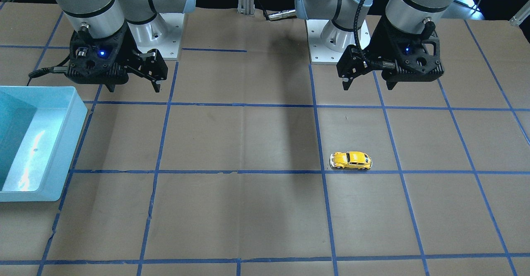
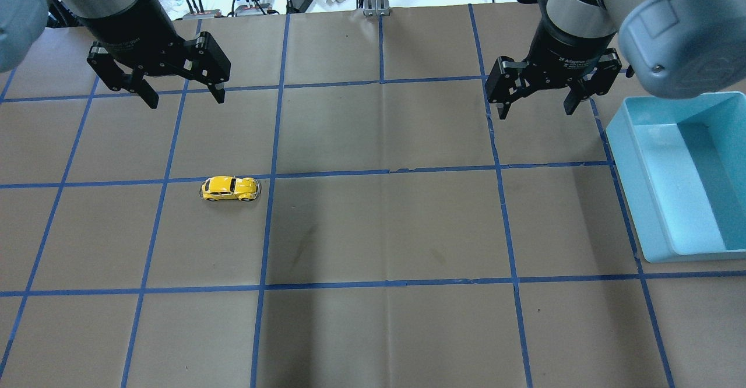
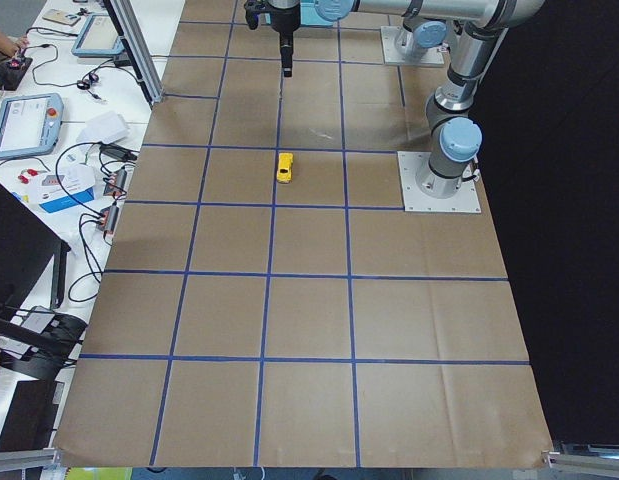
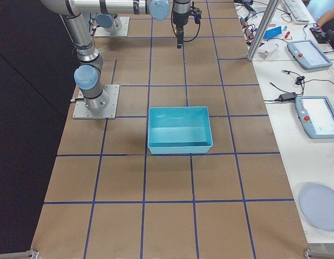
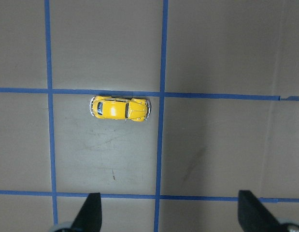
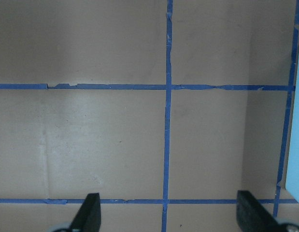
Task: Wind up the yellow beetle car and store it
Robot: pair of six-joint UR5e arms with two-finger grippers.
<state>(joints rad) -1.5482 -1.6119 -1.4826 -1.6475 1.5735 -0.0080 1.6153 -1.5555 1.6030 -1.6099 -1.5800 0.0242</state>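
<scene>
A: If you scan the tabletop (image 2: pixel 379 230), what's where?
B: The blue bin (image 2: pixel 641 201) waits beside the right fingers (image 2: pixel 502 105) for storing; those and the left fingers (image 2: pixel 150 95) hang wide, empty. The yellow beetle car (image 2: pixel 230 188) stands nearer the left, so you'd send those.

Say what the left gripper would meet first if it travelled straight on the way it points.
The left gripper would likely meet bare table first; the yellow beetle car lies off that line.
</scene>
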